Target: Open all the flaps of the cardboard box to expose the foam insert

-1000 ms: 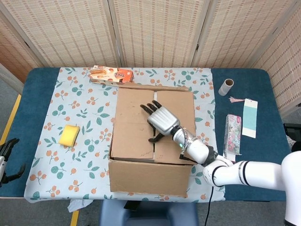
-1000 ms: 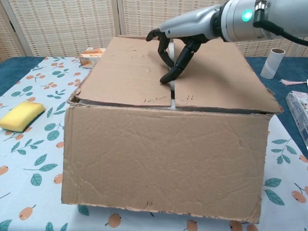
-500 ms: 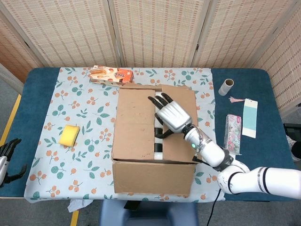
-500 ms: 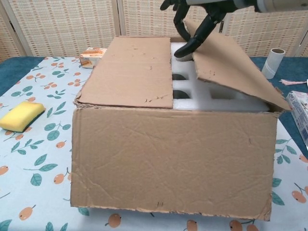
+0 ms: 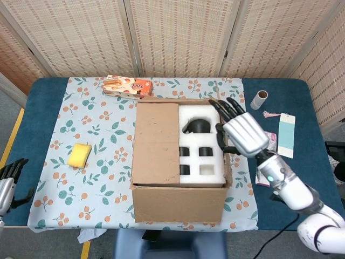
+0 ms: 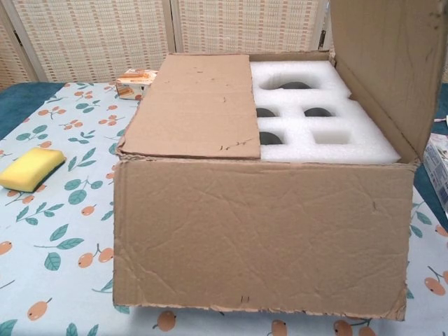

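Right flap (image 6: 381,63) of cardboard box (image 5: 178,202) is held upright by right hand (image 5: 242,132), fingers spread, foam insert (image 5: 202,145) half exposed; left flap (image 5: 156,143), long axis front-to-back, lies shut nearer left hand (image 5: 9,178), which is open and empty.

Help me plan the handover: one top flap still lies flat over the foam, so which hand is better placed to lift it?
Probably the left: the closed flap is on its side, and the right hand is busy at the raised flap. But the left hand sits far off at the table's edge.

brown box (image 6: 259,231) – white foam insert (image 6: 329,129) – yellow sponge (image 5: 80,155)
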`<state>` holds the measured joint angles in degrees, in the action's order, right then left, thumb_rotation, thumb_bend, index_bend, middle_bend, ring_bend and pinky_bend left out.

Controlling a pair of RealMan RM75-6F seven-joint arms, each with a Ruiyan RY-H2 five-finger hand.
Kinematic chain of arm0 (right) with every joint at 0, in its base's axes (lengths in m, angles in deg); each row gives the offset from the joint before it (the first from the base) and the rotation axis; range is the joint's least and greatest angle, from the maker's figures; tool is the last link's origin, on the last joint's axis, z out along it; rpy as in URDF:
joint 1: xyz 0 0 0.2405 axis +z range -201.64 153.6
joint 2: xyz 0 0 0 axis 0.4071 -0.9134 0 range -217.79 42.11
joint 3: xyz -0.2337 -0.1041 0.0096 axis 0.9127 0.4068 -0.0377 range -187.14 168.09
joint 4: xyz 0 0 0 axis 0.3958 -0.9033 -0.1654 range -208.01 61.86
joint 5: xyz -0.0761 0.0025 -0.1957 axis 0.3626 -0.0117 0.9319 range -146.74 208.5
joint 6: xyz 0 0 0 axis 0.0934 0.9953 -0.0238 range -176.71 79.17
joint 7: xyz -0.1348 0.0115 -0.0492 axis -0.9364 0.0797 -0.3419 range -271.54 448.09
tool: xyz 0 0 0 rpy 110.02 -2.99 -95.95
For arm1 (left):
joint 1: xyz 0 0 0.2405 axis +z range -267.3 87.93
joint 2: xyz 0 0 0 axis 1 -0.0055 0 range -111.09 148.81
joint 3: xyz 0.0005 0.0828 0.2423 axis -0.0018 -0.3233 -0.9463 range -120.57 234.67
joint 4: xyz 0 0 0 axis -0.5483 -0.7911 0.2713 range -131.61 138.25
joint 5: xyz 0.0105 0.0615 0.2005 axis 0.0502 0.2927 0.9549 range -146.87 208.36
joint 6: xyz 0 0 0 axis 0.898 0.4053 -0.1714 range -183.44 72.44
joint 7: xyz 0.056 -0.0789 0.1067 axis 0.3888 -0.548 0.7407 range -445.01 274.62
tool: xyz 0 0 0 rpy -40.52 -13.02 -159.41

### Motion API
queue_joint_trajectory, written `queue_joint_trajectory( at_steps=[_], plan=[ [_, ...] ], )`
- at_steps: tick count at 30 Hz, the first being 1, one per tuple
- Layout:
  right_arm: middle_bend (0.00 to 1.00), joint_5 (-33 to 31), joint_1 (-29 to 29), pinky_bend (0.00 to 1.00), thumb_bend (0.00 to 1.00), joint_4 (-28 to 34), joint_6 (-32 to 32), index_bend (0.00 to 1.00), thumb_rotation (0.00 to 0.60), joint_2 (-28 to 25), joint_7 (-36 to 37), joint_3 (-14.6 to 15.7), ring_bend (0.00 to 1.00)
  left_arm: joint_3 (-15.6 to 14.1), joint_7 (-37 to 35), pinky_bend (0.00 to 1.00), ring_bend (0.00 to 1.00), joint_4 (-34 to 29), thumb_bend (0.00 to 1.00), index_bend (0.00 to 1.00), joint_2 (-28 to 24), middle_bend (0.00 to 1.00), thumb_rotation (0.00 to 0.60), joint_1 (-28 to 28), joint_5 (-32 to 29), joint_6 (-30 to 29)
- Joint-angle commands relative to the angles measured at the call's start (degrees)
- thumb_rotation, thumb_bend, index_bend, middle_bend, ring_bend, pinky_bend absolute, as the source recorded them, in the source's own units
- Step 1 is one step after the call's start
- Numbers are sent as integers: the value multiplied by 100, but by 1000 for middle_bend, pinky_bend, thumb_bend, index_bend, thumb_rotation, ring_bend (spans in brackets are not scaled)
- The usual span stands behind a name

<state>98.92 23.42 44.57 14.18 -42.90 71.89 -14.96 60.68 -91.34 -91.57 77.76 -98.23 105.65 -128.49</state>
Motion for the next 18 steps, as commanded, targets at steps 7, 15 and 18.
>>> queue_joint_trajectory(
  at_steps=[7, 15, 18],
  plan=[
    [10, 1547, -1600, 0, 206, -785, 1005, 595, 350, -343, 1564, 675, 0, 5, 420, 0, 0, -23, 484, 77, 174, 70, 600, -143, -158, 204],
    [1, 1999, -2308, 0, 205, -1812, 1592, 547, 349, 141, 2447, 799, 0, 22, 485, 0, 0, -27, 484, 77, 198, 70, 600, -161, -214, 212],
    [0, 2060, -2473, 0, 206, -2036, 1747, 529, 350, 238, 2715, 768, 0, 21, 479, 0, 0, -16, 484, 77, 199, 70, 600, -167, -217, 223]
  ],
)
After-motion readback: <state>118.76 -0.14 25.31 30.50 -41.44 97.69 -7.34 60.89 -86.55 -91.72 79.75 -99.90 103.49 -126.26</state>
